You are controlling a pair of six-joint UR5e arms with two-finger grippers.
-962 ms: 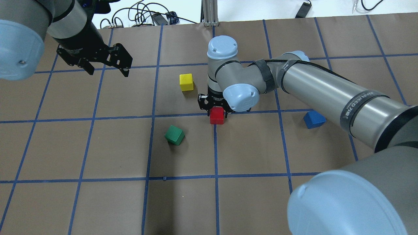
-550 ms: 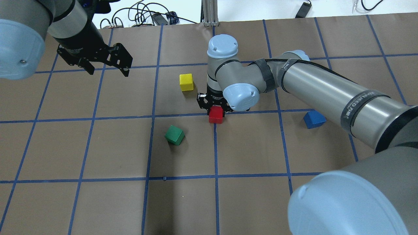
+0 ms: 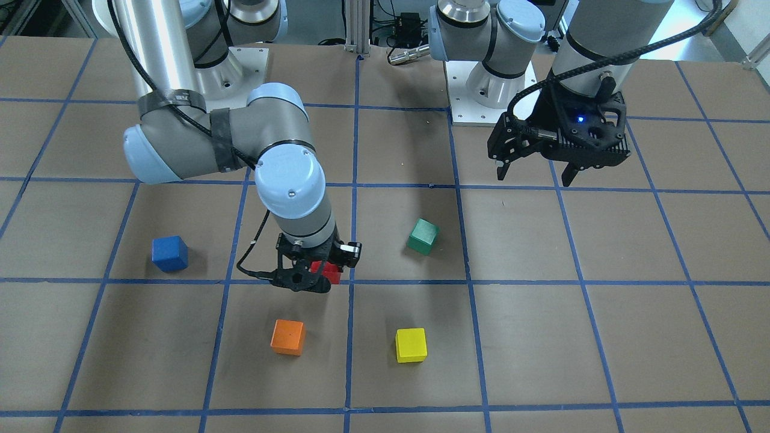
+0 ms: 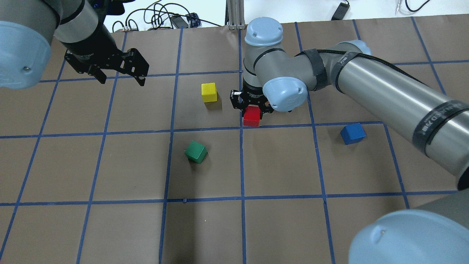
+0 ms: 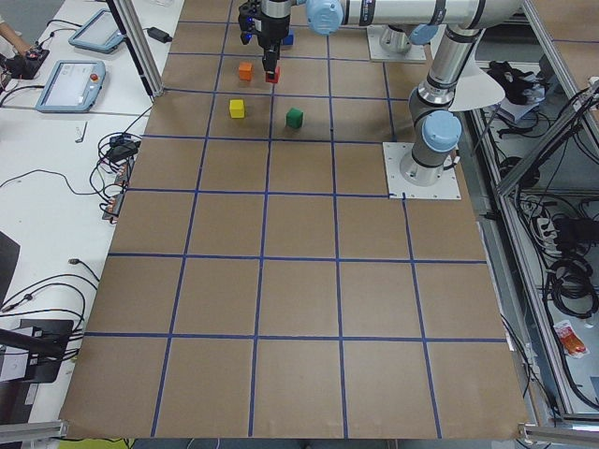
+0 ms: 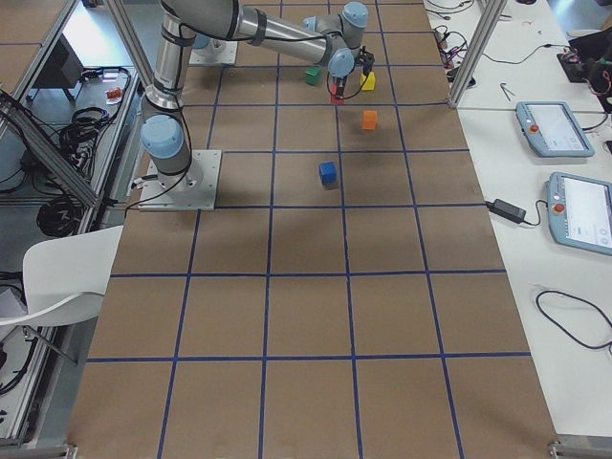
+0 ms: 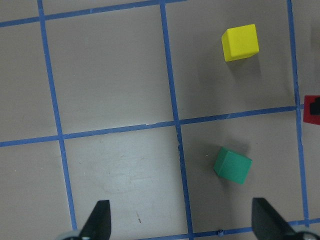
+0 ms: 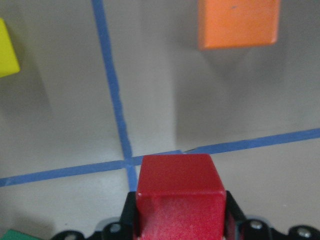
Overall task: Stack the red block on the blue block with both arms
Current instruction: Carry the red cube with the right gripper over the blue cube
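The red block (image 4: 251, 118) is held between the fingers of my right gripper (image 4: 252, 113), lifted off the brown table near its middle. It also shows in the front view (image 3: 328, 272) and fills the bottom of the right wrist view (image 8: 180, 200). The blue block (image 4: 352, 133) sits alone on the table to the right of the held block, apart from both grippers, and shows in the front view (image 3: 169, 252). My left gripper (image 4: 122, 81) is open and empty, hovering over the far left of the table (image 3: 533, 178).
A green cube (image 4: 196, 151) lies tilted left of and nearer than the red block. A yellow cube (image 4: 209, 92) sits just left of the right gripper. An orange cube (image 3: 287, 336) lies just beyond the right gripper, hidden under the arm in the overhead view.
My right gripper has risen with the red block and shifted a little to the right and away. The left arm has not moved.
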